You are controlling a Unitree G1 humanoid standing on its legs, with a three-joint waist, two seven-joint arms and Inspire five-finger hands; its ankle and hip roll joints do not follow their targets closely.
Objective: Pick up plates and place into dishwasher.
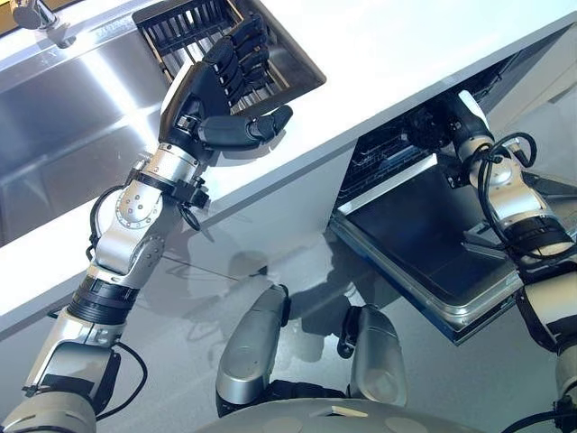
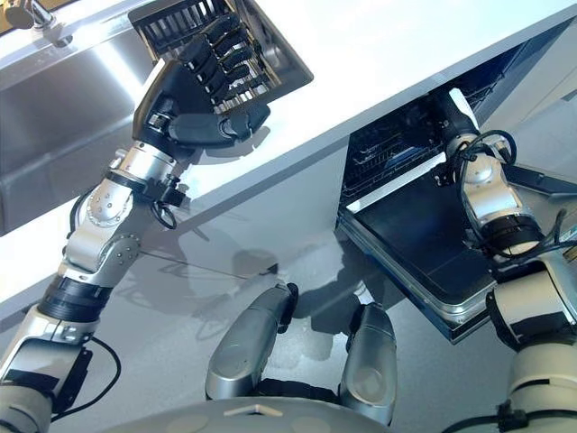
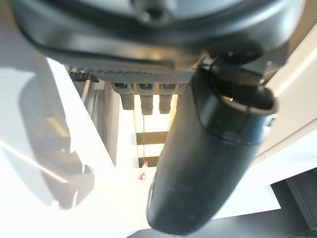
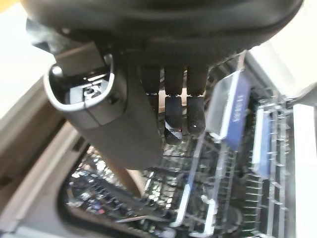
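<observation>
Left hand, fingers relaxed and empty, hovered over the drying rack by the sink. Right hand reached, fingers curled, into the dishwasher racks; no plate could be made out.

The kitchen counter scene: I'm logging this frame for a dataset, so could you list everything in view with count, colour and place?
Stainless steel sink: one, silver, set in the counter's far left.
Dark slatted dish rack: one, black, in the sink beside the basin, under the left hand.
White countertop: one, white, running across the view.
Open dishwasher door: one, dark inside with a silver edge, folded down below the counter at right.
Wire dishwasher rack: one, grey, inside the dishwasher.
Left hand: dark, fingers straight, over the dish rack.
Right hand: dark, fingers curled, reaching into the dishwasher, holding nothing.
</observation>
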